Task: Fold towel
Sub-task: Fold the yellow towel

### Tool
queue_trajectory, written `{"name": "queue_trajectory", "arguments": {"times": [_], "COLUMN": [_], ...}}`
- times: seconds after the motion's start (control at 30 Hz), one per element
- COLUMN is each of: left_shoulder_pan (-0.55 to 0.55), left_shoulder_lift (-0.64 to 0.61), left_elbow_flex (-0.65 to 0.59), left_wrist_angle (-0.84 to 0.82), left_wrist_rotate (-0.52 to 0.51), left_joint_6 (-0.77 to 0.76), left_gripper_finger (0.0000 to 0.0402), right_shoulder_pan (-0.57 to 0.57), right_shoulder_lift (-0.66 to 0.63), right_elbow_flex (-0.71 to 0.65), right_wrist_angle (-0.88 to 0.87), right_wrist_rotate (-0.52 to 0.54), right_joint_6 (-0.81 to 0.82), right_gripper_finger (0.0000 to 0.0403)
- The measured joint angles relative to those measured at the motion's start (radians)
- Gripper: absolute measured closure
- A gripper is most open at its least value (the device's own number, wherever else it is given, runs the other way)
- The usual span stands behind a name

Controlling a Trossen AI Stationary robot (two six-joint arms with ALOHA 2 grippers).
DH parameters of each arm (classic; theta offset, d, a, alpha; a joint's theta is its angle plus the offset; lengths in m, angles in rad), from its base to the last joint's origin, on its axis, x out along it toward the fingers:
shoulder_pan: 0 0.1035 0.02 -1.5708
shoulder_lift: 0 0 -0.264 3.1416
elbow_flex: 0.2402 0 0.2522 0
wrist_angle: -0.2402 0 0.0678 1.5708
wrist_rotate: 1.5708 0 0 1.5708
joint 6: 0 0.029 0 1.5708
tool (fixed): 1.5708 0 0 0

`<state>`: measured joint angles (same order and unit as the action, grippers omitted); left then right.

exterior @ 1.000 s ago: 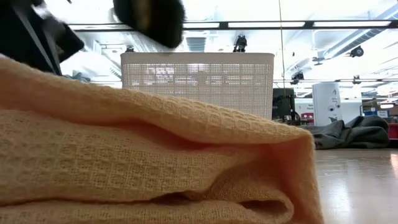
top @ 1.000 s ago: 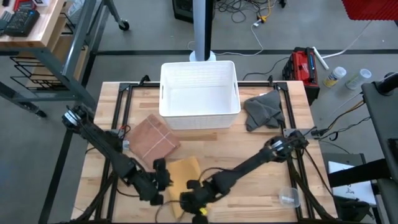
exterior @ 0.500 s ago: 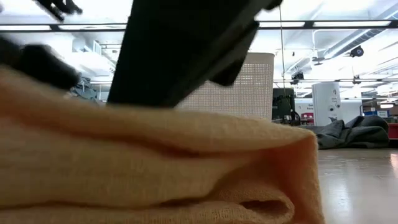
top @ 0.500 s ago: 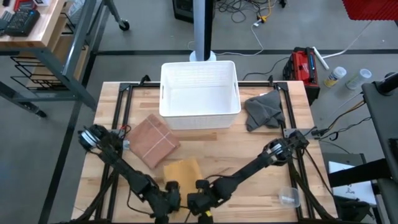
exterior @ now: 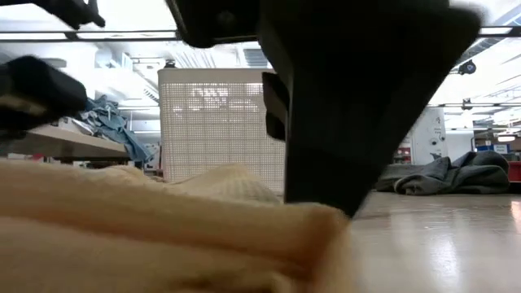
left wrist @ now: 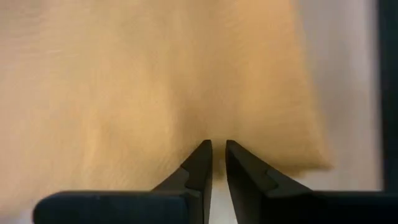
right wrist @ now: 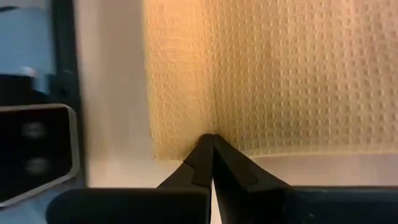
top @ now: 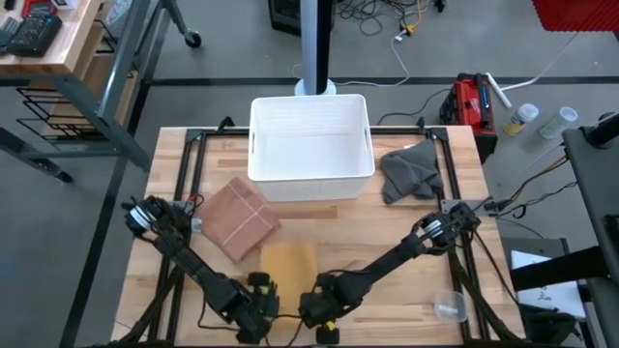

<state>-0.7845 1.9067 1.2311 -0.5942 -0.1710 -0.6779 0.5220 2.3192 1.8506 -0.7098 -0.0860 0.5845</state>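
We count three cloths on the table (top: pixel 406 242): a yellow towel (top: pixel 288 263) near the front edge, a reddish cloth (top: pixel 239 217) and a grey cloth (top: pixel 408 170), plus one white basket (top: pixel 310 138). The left gripper (left wrist: pixel 215 163) looks nearly closed at the towel's near edge, seemingly pinching it; the right gripper (right wrist: pixel 209 157) pinches a corner. Bare wood lies right of the towel.
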Motion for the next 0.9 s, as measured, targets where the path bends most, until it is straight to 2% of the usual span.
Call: {"name": "queue_trajectory", "arguments": {"times": [0.1, 0.2, 0.4, 0.53, 0.67, 0.9], "left_shoulder_pan": [-0.002, -0.021, -0.046, -0.046, -0.044, -0.042], "left_shoulder_lift": [-0.018, -0.043, -0.054, -0.041, -0.037, -0.054], "left_elbow_flex": [0.027, 0.051, 0.041, -0.011, -0.067, -0.104], "left_wrist_angle": [-0.133, -0.167, 0.022, 0.22, 0.232, 0.24], "left_wrist_rotate": [-0.042, -0.057, -0.13, -0.13, -0.092, -0.033], "left_joint_6": [-0.044, -0.06, -0.011, 0.063, 0.001, -0.064], "left_gripper_finger": [0.0365, 0.0365, 0.0365, 0.0365, 0.0365, 0.0368], "right_shoulder_pan": [-0.001, 0.004, 0.019, 0.023, 0.027, 0.018], "right_shoulder_lift": [-0.013, -0.041, -0.082, -0.072, -0.033, 0.019], "right_elbow_flex": [-0.007, -0.01, 0.006, -0.021, -0.032, -0.034], "right_wrist_angle": [-0.03, -0.024, 0.021, 0.172, 0.237, 0.193], "right_wrist_rotate": [0.048, 0.077, 0.145, 0.133, 0.103, 0.025], "right_joint_6": [0.004, 0.006, 0.007, 0.008, 0.021, 0.048], "right_gripper_finger": [0.0403, 0.0403, 0.0403, 0.0403, 0.0403, 0.0403]}}
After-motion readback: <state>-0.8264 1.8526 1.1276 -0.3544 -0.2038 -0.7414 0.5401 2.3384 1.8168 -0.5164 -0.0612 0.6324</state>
